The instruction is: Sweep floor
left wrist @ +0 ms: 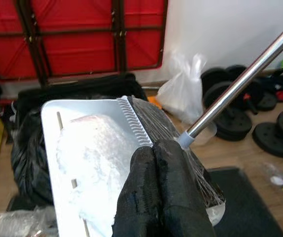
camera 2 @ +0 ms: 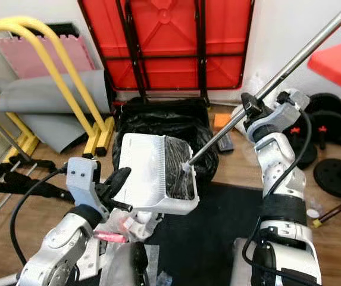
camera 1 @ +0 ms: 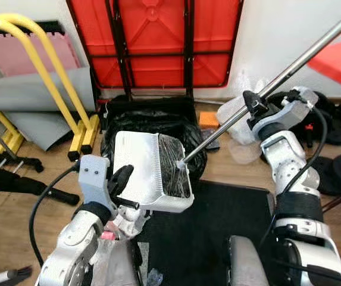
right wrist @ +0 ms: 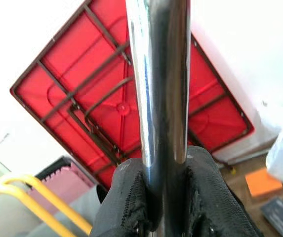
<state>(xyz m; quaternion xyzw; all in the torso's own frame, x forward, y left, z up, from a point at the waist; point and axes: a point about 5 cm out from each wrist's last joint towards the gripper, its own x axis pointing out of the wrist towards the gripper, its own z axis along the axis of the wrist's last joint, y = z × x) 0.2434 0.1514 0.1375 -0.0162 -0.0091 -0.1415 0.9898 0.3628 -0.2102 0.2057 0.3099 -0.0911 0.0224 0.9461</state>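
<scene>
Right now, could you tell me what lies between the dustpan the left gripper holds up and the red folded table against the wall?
The black trash bag sits between the dustpan and the red folded table, as the left eye view shows.

The broom pole (camera 1: 289,68) runs off the upper right corner of the head views, so its top end is cut off; the broom's bristles (camera 1: 173,167) lie pressed inside the white dustpan (camera 1: 140,170), and what dirt they hold cannot be made out; the left gripper (left wrist: 158,197) covers the dustpan's near edge in the left wrist view; the black bin bag (camera 1: 152,122) is partly hidden behind the dustpan.
</scene>
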